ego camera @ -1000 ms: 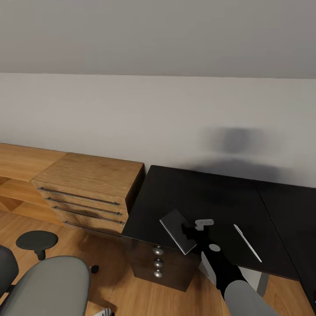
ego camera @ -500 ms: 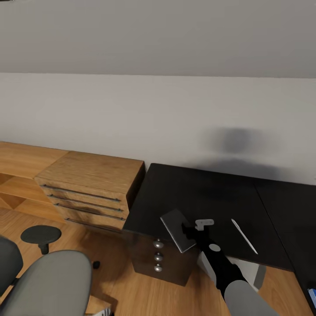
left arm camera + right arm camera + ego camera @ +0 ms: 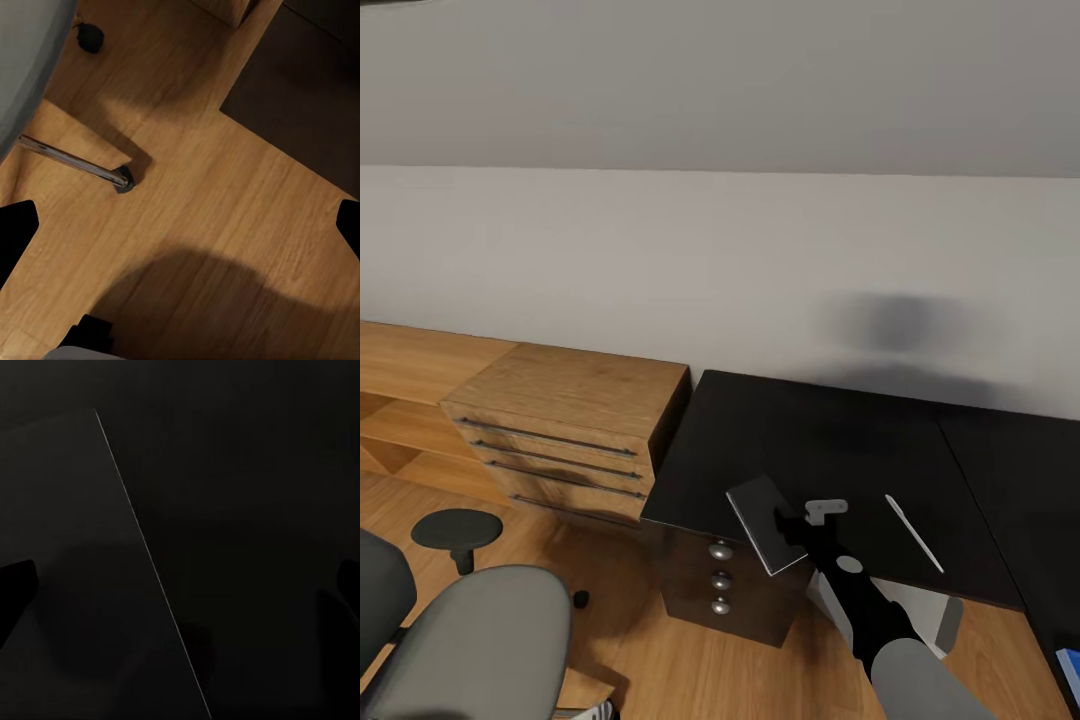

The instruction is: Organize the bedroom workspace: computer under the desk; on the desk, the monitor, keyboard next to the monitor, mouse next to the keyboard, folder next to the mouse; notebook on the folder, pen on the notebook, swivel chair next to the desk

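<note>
Notebook (image 3: 765, 524), dark grey, lies tilted at the front edge of the black desk (image 3: 830, 440), above the knobbed drawers (image 3: 719, 578); the white pen (image 3: 914, 533) lies apart from it on the same top. Right gripper (image 3: 792, 523) hovers at the notebook's edge, its jaws spread and gripping nothing. Left gripper (image 3: 180, 225), also spread wide, hangs over wooden floor (image 3: 225, 202) near the swivel chair (image 3: 470, 630).

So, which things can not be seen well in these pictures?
- Right tool: head view; black against the black desk, so its state and any contact with the notebook are unclear.
- Swivel chair: head view; cut off by the bottom edge.
- Blue object: head view; cut off by the right edge.
</note>
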You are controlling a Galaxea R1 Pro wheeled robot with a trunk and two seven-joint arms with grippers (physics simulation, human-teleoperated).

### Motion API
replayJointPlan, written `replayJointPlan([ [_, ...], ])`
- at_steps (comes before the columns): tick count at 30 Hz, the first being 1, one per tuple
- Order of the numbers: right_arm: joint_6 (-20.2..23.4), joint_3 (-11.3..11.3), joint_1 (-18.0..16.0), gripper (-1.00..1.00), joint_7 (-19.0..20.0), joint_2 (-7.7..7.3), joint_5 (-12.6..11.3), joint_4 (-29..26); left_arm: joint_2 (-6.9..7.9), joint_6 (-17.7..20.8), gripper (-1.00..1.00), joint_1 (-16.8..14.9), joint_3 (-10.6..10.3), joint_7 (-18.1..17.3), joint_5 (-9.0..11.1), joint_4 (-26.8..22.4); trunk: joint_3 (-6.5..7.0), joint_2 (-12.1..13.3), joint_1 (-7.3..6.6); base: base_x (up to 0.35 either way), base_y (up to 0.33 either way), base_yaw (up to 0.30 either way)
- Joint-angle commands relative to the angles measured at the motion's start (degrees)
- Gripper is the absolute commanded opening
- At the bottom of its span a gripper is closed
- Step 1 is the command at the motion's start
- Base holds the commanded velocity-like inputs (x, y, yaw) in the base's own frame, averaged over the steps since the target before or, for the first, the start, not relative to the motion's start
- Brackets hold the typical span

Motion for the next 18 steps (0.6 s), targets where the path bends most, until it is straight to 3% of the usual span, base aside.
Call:
replayJointPlan([
  [1, -0.21, -0.47, -0.01, 1.0, 0.4, 0.06, 0.64, 2.75, 0.05, -0.24, 1.0, -0.04, -0.49, 0.49, 0.33, 0.0, -0.06, -0.03, 0.01, -0.001, 0.0, 0.0],
  [18, -0.21, -0.47, -0.01, 1.0, 0.4, -0.04, 0.64, 2.67, 0.05, -0.22, 1.0, -0.04, -0.51, 0.49, 0.33, 0.0, -0.06, -0.03, 0.01, -0.058, 0.0, 0.0],
])
